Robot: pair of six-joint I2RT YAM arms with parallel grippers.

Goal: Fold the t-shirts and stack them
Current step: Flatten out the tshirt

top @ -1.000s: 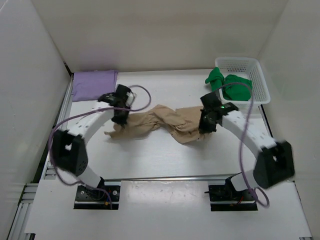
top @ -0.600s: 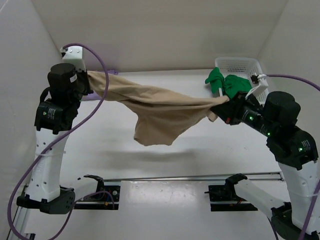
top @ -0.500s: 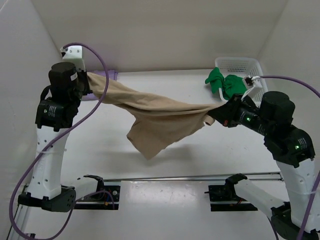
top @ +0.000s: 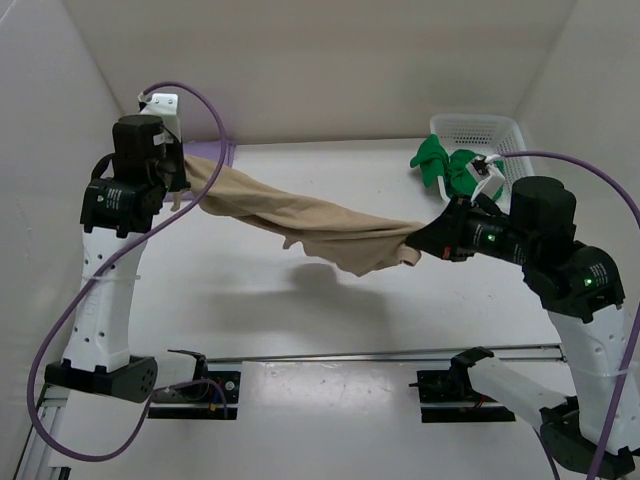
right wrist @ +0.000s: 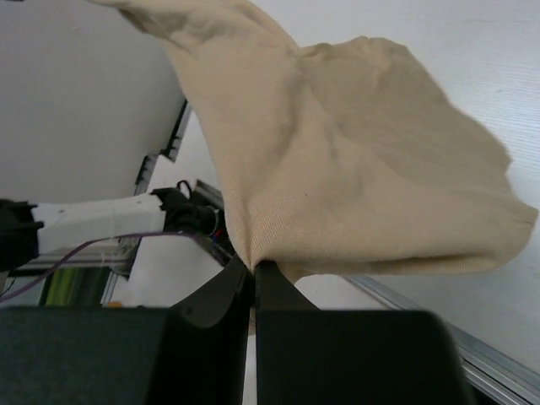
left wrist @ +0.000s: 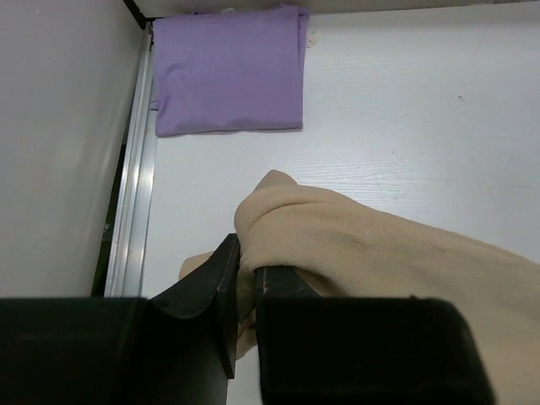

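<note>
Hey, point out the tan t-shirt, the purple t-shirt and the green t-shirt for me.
tan t-shirt (top: 320, 222), top external view, middle of the hanging span
purple t-shirt (left wrist: 228, 72), left wrist view, centre of the folded top layer
green t-shirt (top: 434, 158), top external view, bunched left end

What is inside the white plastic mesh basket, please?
A bright green cloth t-shirt spills over the basket's left rim. The right arm covers the basket's near part, hiding anything else.

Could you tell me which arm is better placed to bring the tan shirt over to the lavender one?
Probably the left. The left gripper is shut on the end of the tan shirt nearest the lavender shirt in the far-left corner; the right gripper holds the opposite end.
</note>
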